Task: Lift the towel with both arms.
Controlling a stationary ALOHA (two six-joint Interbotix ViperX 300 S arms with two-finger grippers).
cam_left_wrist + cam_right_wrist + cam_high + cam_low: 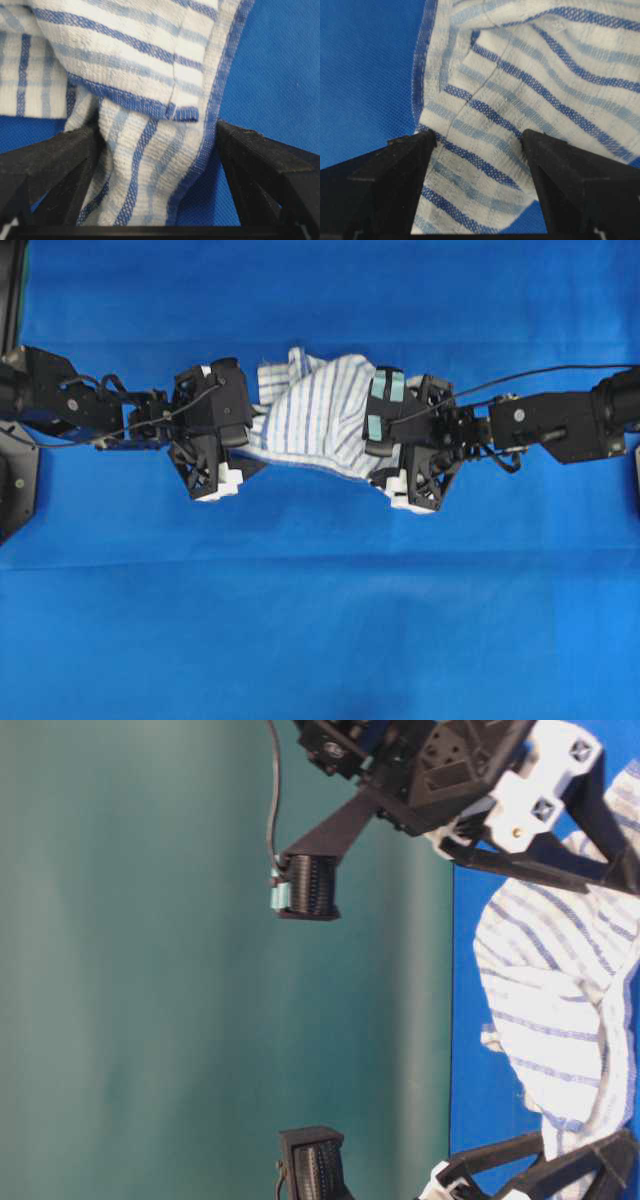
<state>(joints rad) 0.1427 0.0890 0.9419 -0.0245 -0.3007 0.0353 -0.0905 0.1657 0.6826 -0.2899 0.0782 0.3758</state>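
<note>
The towel point(310, 415), white with thin blue and grey stripes and a blue hem, lies bunched on the blue sheet between my two arms. It also shows in the table-level view point(550, 990). My left gripper point(255, 432) is at its left end. In the left wrist view the towel point(150, 75) runs between the wide-apart jaws of the left gripper point(156, 132), with blue sheet showing beside the right finger. My right gripper point(378, 440) is at the right end. In the right wrist view the towel point(530, 75) fills the gap of the right gripper point(477, 137), whose jaws stand wide apart.
The plain blue sheet point(320, 620) covers the whole table around the towel. A black cable point(540, 375) runs along the right arm. A dark base point(15, 480) sits at the left edge. A teal wall point(150, 970) is behind.
</note>
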